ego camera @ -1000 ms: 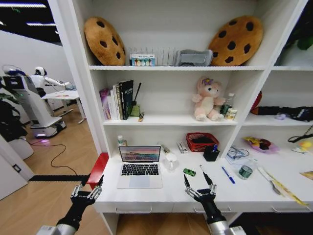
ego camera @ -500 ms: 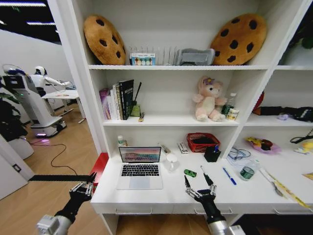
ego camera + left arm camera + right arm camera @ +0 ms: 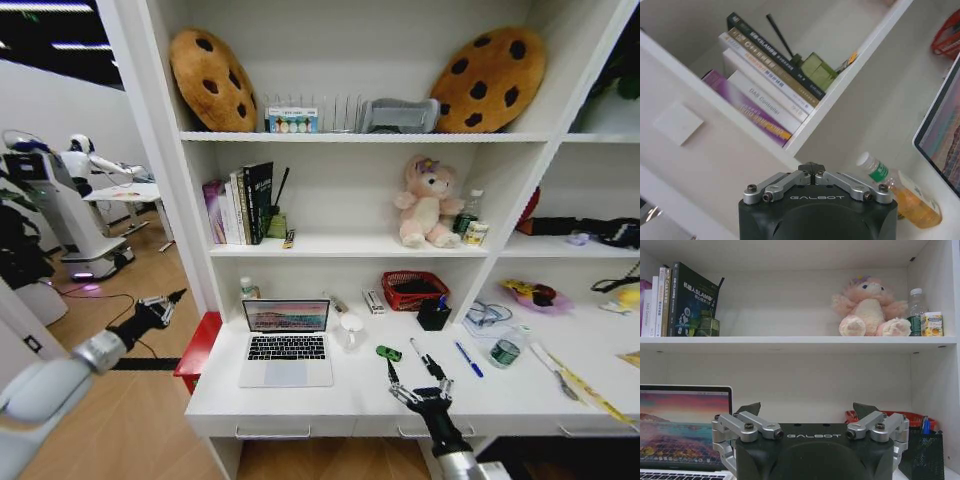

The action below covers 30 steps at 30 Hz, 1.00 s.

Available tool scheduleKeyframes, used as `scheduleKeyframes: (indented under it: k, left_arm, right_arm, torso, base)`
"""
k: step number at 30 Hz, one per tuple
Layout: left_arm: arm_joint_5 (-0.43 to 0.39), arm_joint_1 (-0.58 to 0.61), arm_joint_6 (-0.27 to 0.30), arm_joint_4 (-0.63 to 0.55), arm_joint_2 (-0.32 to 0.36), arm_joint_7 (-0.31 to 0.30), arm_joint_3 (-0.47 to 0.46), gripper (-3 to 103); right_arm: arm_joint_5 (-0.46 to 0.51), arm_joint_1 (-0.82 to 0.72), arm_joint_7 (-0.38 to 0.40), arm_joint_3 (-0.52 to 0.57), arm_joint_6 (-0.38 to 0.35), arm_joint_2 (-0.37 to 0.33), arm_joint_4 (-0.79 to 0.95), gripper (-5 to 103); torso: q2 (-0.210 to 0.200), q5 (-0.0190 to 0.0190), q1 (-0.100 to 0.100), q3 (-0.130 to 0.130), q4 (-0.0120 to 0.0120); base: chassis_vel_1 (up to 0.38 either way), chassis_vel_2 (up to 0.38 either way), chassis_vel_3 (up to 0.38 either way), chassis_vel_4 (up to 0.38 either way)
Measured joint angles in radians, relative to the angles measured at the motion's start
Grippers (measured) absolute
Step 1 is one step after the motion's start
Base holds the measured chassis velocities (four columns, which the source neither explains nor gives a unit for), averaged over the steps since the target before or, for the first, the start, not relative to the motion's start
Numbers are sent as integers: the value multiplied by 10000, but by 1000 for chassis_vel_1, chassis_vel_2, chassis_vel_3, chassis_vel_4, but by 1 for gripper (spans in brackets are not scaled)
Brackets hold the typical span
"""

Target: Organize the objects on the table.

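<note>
Desk-tidying scene, head camera and both wrist cameras. We hold the right gripper (image 3: 413, 379) low over the front edge of the desk (image 3: 330, 398), jaws apart and empty. At its 12 o'clock lies the black pen (image 3: 417, 350); the green toy car (image 3: 388, 353) sits at 11 o'clock, the blue pen (image 3: 467, 359) at 1 o'clock. The pen cup (image 3: 432, 315) stands farther back, the laptop (image 3: 286, 343) open at 9 o'clock, the bottle (image 3: 249, 289) behind it. Our left gripper (image 3: 171, 297) hangs off the desk's left end, out over the floor; its wrist camera shows the fingers (image 3: 811, 168) folded together. We judge the black pen the nearest target: advance, align the jaws across its shaft, descend squarely and grip mid-length so it does not roll or pivot.
</note>
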Motion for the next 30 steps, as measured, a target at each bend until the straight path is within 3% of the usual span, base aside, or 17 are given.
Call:
scheduleKeyframes:
  k: [1, 5, 6, 7, 8, 12, 14, 15, 17, 18, 20, 21, 23, 26, 30]
  left_arm:
    - [-43, -863, -120, 241, 219, 402, 970, 0]
    - [-75, -1382, -164, 331, 312, 622, 1567, 0]
    - [-108, -2008, -193, 398, 346, 856, 2246, 0]
    - [-108, -2008, -193, 398, 346, 856, 2246, 0]
    - [-161, -2704, -207, 446, 323, 1088, 3022, 0]
    - [-186, -3027, -209, 466, 284, 1185, 3374, 0]
    - [-231, -4011, -206, 500, 84, 1413, 4455, 0]
    - [-231, -4011, -206, 500, 84, 1413, 4455, 0]
    - [-147, -5604, -51, 374, -389, 1644, 6311, 0]
    - [-147, -5604, -51, 374, -389, 1644, 6311, 0]
    - [431, -6593, 48, 507, -982, 1829, 7425, 0]
    - [431, -6593, 48, 507, -982, 1829, 7425, 0]
    - [1418, -7087, -91, 785, -1084, 2408, 7837, 0]
    - [1978, -7279, -39, 802, -1050, 2536, 8091, 0]
    - [2174, -7677, 44, 920, -1122, 2557, 8505, 0]
  right_arm:
    - [-38, -1, 2, 30, 24, 61, -9, 100]
    - [-48, 0, 4, 46, 39, 91, -18, 100]
    - [-66, 5, 4, 58, 53, 117, -33, 100]
    - [-66, 5, 4, 58, 53, 117, -33, 100]
    - [-85, 11, 6, 73, 68, 136, -57, 100]
    - [-92, 12, 6, 80, 77, 141, -64, 100]
    - [-102, 17, 15, 123, 107, 154, -80, 100]
    - [-102, 17, 15, 123, 107, 154, -80, 100]
    - [-102, -1, 45, 223, 211, 203, -101, 100]
    - [-102, -1, 45, 223, 211, 203, -101, 100]
    - [-120, -51, 105, 269, 389, 339, -216, 100]
    - [-120, -51, 105, 269, 389, 339, -216, 100]
    - [-136, -84, 148, 283, 452, 439, -261, 100]
    - [-140, -101, 160, 287, 459, 464, -265, 100]
    - [-141, -87, 184, 286, 458, 463, -272, 100]
  torso:
    - [0, 0, 0, 1, 0]
    - [0, -2, 1, 1, 1]
    - [0, -1, 0, 0, 3]
    - [0, -1, 0, 0, 3]
    - [-1, 1, 0, 0, 3]
    - [0, 2, -1, 0, 1]
    - [-1, 1, -1, 0, 3]
    - [-1, 1, -1, 0, 3]
    - [-1, 2, 0, 0, -3]
    - [-1, 2, 0, 0, -3]
    - [0, 3, -1, -1, 0]
    - [0, 3, -1, -1, 0]
    - [0, 3, -1, -1, 0]
    - [1, 0, -2, -1, 3]
    - [1, 1, -2, -2, 3]
  base:
    - [0, 0, 0, 0]
    - [0, 0, 0, 0]
    - [0, 0, 0, 0]
    - [0, 0, 0, 0]
    - [0, 0, 0, 0]
    - [0, 0, 0, 0]
    - [0, 0, 0, 0]
    - [0, 0, 0, 0]
    - [0, 0, 0, 0]
    - [0, 0, 0, 0]
    - [0, 0, 0, 0]
    - [0, 0, 0, 0]
    - [0, 0, 0, 0]
    - [0, 0, 0, 0]
    - [0, 0, 0, 0]
